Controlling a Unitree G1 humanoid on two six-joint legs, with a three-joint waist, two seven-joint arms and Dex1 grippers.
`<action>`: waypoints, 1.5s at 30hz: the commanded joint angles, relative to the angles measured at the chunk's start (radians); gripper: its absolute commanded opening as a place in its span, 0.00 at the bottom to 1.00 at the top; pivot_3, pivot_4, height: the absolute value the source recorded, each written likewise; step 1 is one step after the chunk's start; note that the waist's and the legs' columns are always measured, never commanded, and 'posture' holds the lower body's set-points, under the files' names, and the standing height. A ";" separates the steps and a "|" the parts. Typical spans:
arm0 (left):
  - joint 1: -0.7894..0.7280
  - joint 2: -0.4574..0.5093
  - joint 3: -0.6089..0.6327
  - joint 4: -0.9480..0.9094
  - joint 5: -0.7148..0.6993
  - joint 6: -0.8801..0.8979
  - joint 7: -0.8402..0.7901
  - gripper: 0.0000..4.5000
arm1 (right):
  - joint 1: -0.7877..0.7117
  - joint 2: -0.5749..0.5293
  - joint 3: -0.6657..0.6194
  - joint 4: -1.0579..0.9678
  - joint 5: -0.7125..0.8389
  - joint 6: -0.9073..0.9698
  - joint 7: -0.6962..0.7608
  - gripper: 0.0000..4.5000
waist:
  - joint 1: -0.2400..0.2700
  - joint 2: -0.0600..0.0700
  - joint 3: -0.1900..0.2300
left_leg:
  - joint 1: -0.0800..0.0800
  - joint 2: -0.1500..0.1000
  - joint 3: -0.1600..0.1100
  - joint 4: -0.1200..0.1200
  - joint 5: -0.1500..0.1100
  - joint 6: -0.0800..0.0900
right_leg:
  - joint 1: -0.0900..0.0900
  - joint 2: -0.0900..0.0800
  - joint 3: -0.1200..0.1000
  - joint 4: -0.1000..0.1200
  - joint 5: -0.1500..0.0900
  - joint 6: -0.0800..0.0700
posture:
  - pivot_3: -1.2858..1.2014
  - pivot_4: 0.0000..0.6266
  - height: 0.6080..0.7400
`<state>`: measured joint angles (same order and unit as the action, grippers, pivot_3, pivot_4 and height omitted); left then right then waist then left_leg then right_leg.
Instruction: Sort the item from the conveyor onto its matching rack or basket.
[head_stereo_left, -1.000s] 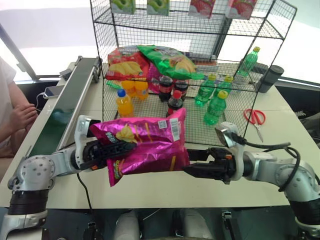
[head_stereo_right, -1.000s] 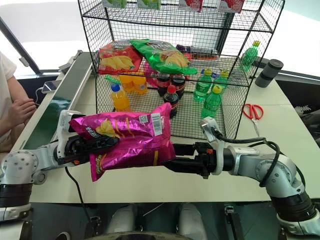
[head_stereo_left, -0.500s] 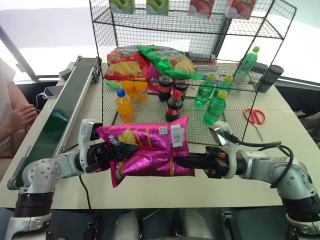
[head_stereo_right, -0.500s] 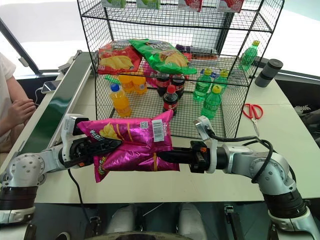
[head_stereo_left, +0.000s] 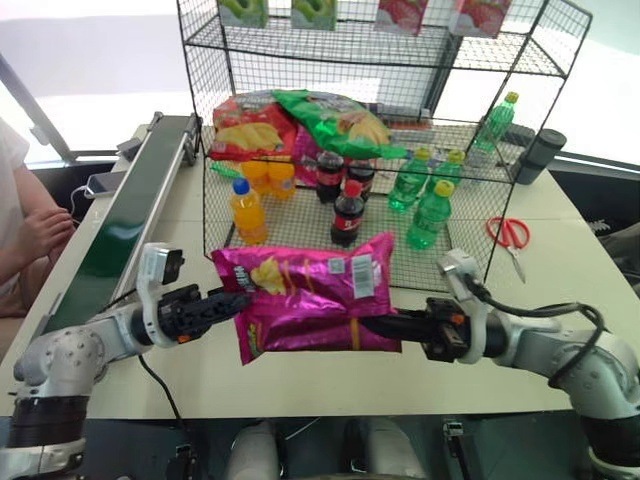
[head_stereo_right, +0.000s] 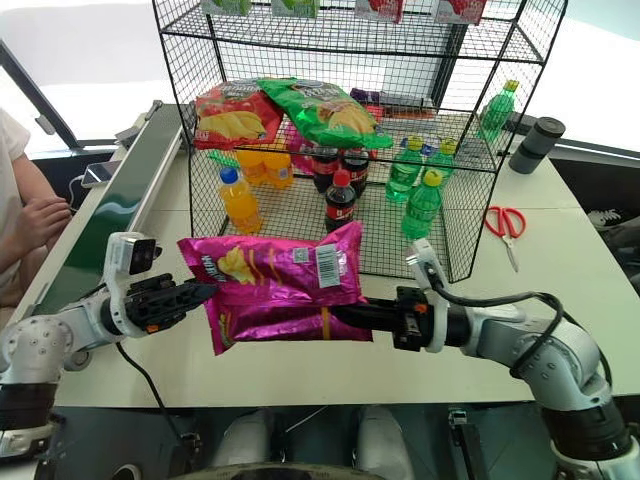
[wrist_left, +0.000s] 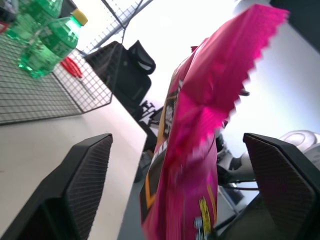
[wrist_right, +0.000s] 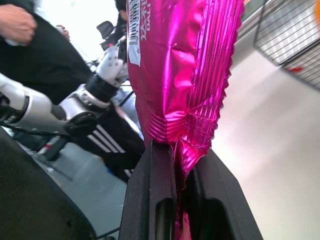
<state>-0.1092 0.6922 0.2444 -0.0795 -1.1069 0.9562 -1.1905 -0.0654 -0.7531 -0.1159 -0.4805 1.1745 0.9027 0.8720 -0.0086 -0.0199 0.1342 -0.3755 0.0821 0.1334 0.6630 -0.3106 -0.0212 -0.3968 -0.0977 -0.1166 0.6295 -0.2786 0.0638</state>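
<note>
Pink chip bag (wrist_right: 175, 70): "DALI" fragment beside barcode; other print unreadable.

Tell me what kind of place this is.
Probably a lab mock-up of a shop sorting station: a green conveyor runs along a white table, and a black wire rack holds chip bags and soda bottles, while a person sits beside it.

**Silver arms, black grippers**

Both arms are silver-grey metal with rounded joint housings. The left gripper (head_stereo_left: 225, 303) and right gripper (head_stereo_left: 375, 325) each carry 2 black fingers (wrist_left: 82, 187) with textured pads. Black cables loop along the right forearm.
</note>
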 joint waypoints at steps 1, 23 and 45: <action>0.032 0.045 0.036 0.012 0.099 -0.122 -0.064 0.99 | 0.064 -0.037 -0.119 -0.087 0.026 -0.038 0.026 0.00 | 0.002 0.000 0.000 | 0.000 0.000 0.000 0.000 0.000 0.000 | 0.000 0.000 0.000 0.000 -0.001 -0.001 | 0.52 0.24 0.90; -0.092 -0.023 -0.044 0.057 0.265 -0.316 -0.096 0.99 | -0.010 -0.046 -0.474 0.033 -0.450 -0.578 -0.063 0.00 | 0.020 0.001 0.001 | 0.000 -0.002 0.002 -0.001 -0.001 0.001 | 0.000 0.001 0.000 -0.002 0.001 0.003 | 0.52 0.24 0.90; -0.171 -0.085 -0.059 -0.095 0.284 -0.398 -0.028 0.99 | -0.031 -0.102 -0.461 0.174 -0.781 -0.916 -0.053 0.00 | 0.019 0.002 0.001 | 0.001 -0.002 0.002 0.000 0.000 0.001 | 0.001 0.001 0.000 -0.001 0.001 0.003 | 0.52 0.24 0.90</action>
<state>-0.2711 0.6072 0.1779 -0.1388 -0.8013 0.5625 -1.2285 -0.0825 -0.8416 -0.5771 -0.3108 0.4506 0.0706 0.8285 0.0106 -0.0181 0.1355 -0.3742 0.0800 0.1351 0.6625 -0.3110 -0.0206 -0.3954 -0.0968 -0.1166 0.6286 -0.2772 0.0667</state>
